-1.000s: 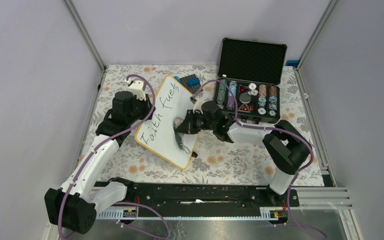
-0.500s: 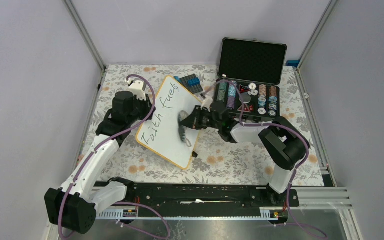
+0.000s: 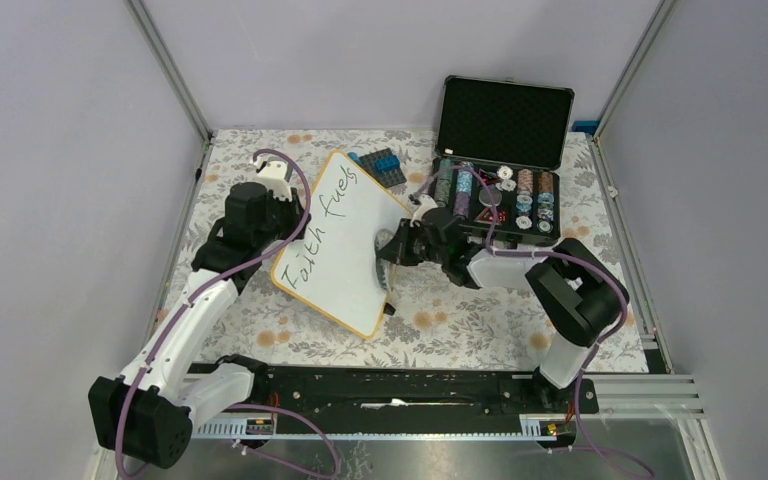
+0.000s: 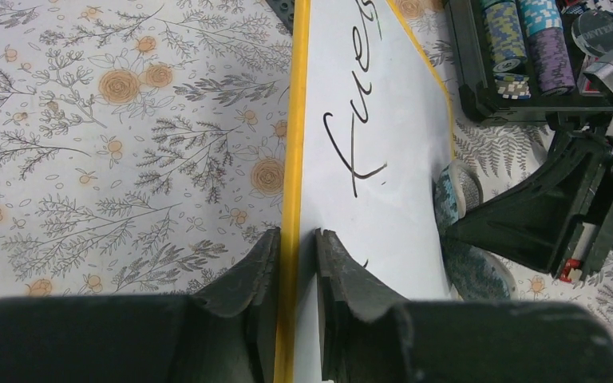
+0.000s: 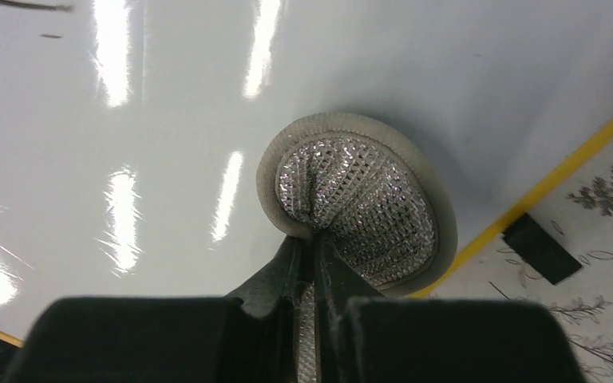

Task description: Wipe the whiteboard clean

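The whiteboard (image 3: 345, 215) lies aslant on the flowered table, with black writing "Faith fuels" along its left half. My left gripper (image 3: 284, 228) is shut on the board's yellow left rim (image 4: 294, 120), one finger on each side (image 4: 297, 243). My right gripper (image 3: 392, 248) is shut on a round, glittery grey eraser pad (image 5: 359, 191), which presses on the board's white face (image 5: 168, 120) close to its right rim. The pad also shows in the left wrist view (image 4: 453, 199), near the stroke of a letter. The board face around the pad is blank.
An open black chip case (image 3: 504, 125) with rows of poker chips stands at the back right, just behind my right arm. A blue-and-black block (image 3: 380, 165) lies behind the board's top corner. A black object lies on the table against the board's rim near the pad.
My right gripper has slid the pad from the board's lower middle up and to the right, toward the right rim. The left gripper and the board have stayed put.
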### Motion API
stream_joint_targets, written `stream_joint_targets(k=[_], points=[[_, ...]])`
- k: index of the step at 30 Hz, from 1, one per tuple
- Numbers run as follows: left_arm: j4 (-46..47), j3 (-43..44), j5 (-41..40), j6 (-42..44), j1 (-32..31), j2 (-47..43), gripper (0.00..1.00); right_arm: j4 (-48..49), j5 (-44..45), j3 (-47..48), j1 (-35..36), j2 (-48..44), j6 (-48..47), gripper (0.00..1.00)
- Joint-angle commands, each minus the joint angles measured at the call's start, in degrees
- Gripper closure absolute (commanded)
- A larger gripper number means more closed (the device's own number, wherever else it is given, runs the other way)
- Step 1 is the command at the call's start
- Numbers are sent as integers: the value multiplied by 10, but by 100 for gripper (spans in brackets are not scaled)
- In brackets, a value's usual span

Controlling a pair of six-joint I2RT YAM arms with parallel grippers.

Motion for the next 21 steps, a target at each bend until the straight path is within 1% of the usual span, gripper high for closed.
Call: stream_joint_targets(k=[1, 2, 3, 5, 6, 7, 10, 11, 13, 14, 18, 21], points=[[-42, 6, 49, -22, -32, 11, 100, -115, 52, 93, 113, -31, -90, 100], [-50, 12, 49, -28, -32, 10, 98, -131, 56, 105, 125, -38, -101, 100], [-58, 18, 46, -33, -33, 10, 91, -140, 56, 108, 129, -47, -105, 100], [-71, 25, 52, -42, -33, 3, 78, -135, 65, 93, 130, -67, -100, 100], [-71, 24, 58, -47, -31, -3, 68, -133, 73, 86, 130, -77, -103, 100], [-70, 21, 63, -54, -31, -9, 60, -134, 82, 81, 130, -84, -107, 100], [-69, 19, 92, -73, -19, -29, 46, -163, 95, 85, 130, -95, -119, 100], [-64, 15, 109, -81, -10, -38, 38, -161, 93, 81, 130, -99, -120, 100], [-54, 9, 143, -97, 20, -56, 25, -150, 92, 67, 130, -106, -120, 100], [-57, 11, 157, -101, 37, -61, 22, -151, 93, 63, 130, -108, -121, 100], [-67, 10, 223, -117, 119, -70, 13, -154, 94, 52, 130, -118, -121, 100], [-62, -7, 247, -146, 147, -72, 9, -158, 93, 50, 130, -124, -119, 100]])
